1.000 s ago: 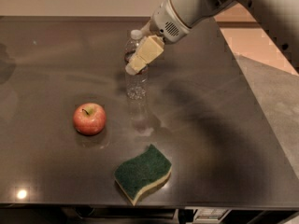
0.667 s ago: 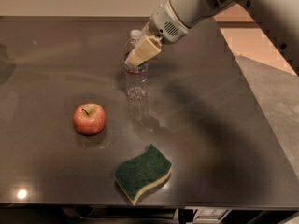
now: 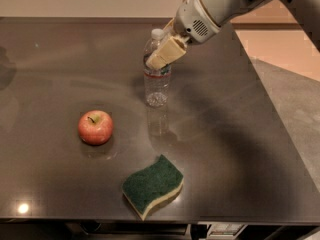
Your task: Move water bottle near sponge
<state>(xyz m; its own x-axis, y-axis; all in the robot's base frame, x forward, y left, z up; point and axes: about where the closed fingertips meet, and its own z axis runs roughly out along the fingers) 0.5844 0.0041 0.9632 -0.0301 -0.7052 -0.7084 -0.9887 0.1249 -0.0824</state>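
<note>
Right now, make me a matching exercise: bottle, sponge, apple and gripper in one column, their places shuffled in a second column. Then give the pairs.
1. water bottle
2. sponge
3. apple
4. gripper

A. on the left part of the table
B. by the table's front edge
C. up against the bottle's upper half
D. upright, mid-table, behind the sponge

Pairs: 1-D, 2-B, 3-A, 4-C.
</note>
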